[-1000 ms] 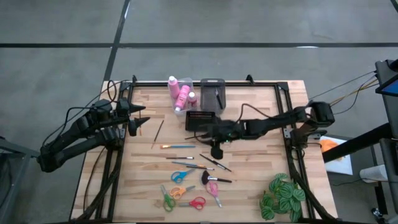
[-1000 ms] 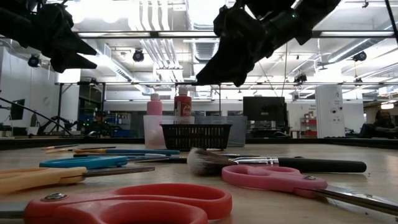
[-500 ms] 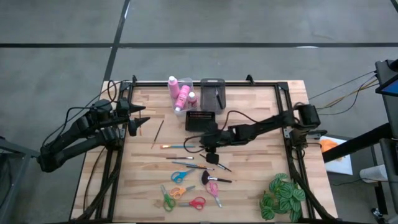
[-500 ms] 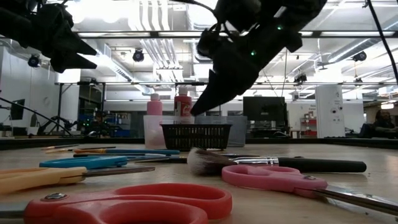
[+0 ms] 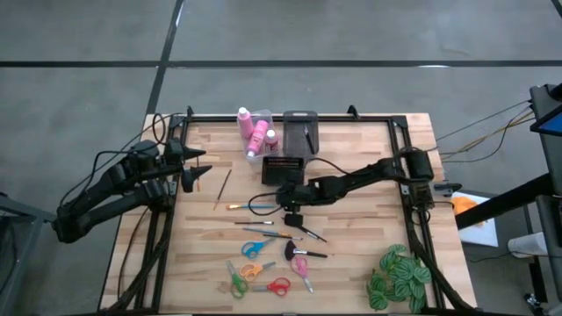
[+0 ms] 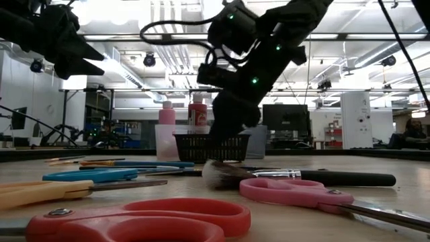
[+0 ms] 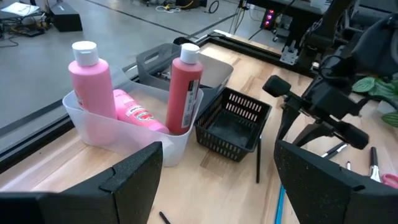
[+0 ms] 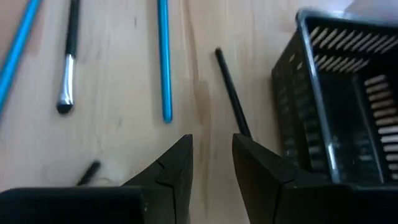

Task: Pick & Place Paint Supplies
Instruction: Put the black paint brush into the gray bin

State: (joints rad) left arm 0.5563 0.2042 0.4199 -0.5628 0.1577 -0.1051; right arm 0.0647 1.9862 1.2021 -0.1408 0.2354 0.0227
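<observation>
- Wooden slat table (image 5: 351, 263): your supplies are split. Two pink bottles and a red one with white caps (image 7: 186, 87) already stand or lie in the clear plastic tub (image 7: 134, 134) at the far edge. The thin paintbrushes and coloured-handle scissors (image 5: 255, 270) lie loose across the middle and near side.
- Left arm is parked off the left edge. Left gripper (image 5: 195, 171) has its fingers spread wide, holding nothing. Leave it there.
- Right arm reaches across the table. Right gripper (image 8: 211, 163) is low over the wood, just beside the small black mesh basket (image 8: 348, 106). Its fingers are partly parted with bare wood between the tips, nothing gripped.
- Likely target: the thin black brush handle (image 8: 231, 93), lying on the wood right next to the basket wall and running in under the fingertips.
- Advice for the pick:
  - Get the handle between the fingers (image 8: 177, 165), not under one of them, before you descend.
  - The gap looks narrow, so consider opening a bit more. The stick is thin and flat on the wood.
  - Watch the basket wall: the nearer finger could clip it and push the basket.
  - Keep clear of the blue-handled brush (image 8: 163, 59) just beside it.
  - Close only once the tips touch the wood.
- Black-handled silver-ferrule brush (image 8: 68, 62) is well apart, so ignore it for now.
</observation>
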